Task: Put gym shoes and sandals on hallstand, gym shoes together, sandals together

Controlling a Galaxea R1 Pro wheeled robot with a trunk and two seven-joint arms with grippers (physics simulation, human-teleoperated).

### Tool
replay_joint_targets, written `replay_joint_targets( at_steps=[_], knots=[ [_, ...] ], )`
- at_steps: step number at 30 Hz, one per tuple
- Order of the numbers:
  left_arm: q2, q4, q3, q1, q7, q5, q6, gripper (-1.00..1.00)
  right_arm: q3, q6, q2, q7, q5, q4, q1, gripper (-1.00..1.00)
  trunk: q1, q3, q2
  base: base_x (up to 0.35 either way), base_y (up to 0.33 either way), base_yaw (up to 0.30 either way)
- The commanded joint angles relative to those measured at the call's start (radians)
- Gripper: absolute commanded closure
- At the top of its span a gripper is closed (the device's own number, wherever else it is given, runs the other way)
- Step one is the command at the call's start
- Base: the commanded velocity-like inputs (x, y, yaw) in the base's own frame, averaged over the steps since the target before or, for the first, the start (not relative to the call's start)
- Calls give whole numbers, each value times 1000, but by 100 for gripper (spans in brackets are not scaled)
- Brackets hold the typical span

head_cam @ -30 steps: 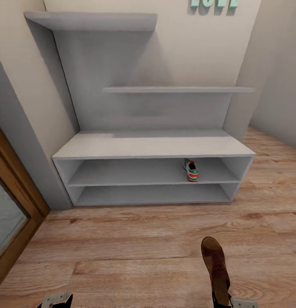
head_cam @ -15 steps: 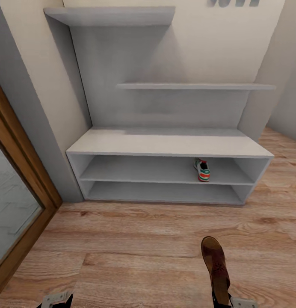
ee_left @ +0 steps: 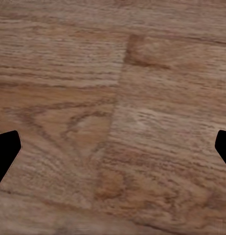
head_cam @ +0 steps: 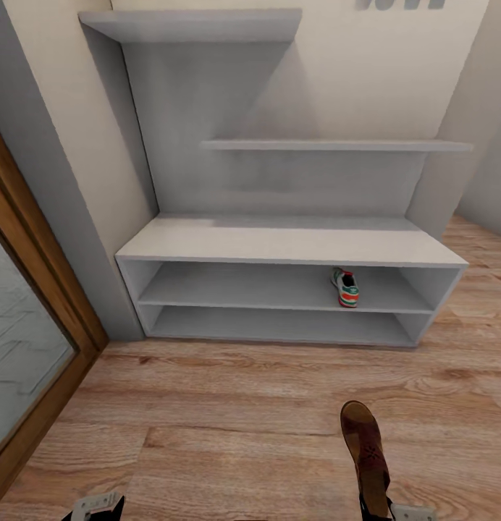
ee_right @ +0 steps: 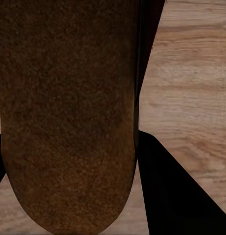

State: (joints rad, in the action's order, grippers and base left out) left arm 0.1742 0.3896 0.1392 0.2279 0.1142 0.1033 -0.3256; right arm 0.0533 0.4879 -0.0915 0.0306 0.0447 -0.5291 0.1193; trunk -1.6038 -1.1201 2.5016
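Head view: the right hand (head_cam: 375,506) is clamped on the heel of a sandal (head_cam: 364,449), toe pointing at the hallstand (head_cam: 287,250); one gym shoe (head_cam: 344,287) sits on its upper shelf, with open room beside it.

Left wrist view: the left hand's fingertips (ee_left: 6,147) are apart above the corridor floor (ee_left: 113,98).

Right wrist view: the sandal (ee_right: 69,112) looks flat, light and slightly flexible; a heel grip should suffice.

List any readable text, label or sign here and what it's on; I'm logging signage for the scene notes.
Wall lettering above the hallstand: grey raised letters cut off by the picture's top edge, not readable.
Gym shoe on the upper low shelf: no readable brand or label.
Sandal: no text.
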Motion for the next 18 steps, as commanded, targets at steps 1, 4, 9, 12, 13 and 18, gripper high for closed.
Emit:
replay_joint_targets(
  at_steps=[1, 4, 9, 12, 13, 18],
  knots=[
    [0, -1, 4, 1, 10, 10, -1, -100, -2, 3, 0, 0, 8, 0, 0, 100, 0, -1, 0, 0, 195, 1],
    [-1, -1, 4, 1, 10, 10, -1, -100, -2, 3, 0, 0, 7, 0, 0, 100, 0, -1, 0, 0, 238, 1],
    [-1, -3, 5, 1, 10, 10, -1, -100, -3, 3, 0, 0, 7, 1, 0, 100, 0, -1, 0, 0, 288, 0],
    [-1, -5, 5, 1, 10, 10, -1, -100, -3, 3, 1, 0, 7, 0, 0, 100, 0, -1, 0, 0, 301, 0],
    [-2, -6, 5, 1, 10, 10, -1, -100, -3, 3, 1, 0, 7, 1, 0, 100, 0, -1, 0, 0, 304, 0],
    [-3, -7, 5, 1, 10, 10, -1, -100, -3, 3, 1, 0, 8, 0, 0, 100, 0, -1, 0, 0, 305, 0]
  ],
)
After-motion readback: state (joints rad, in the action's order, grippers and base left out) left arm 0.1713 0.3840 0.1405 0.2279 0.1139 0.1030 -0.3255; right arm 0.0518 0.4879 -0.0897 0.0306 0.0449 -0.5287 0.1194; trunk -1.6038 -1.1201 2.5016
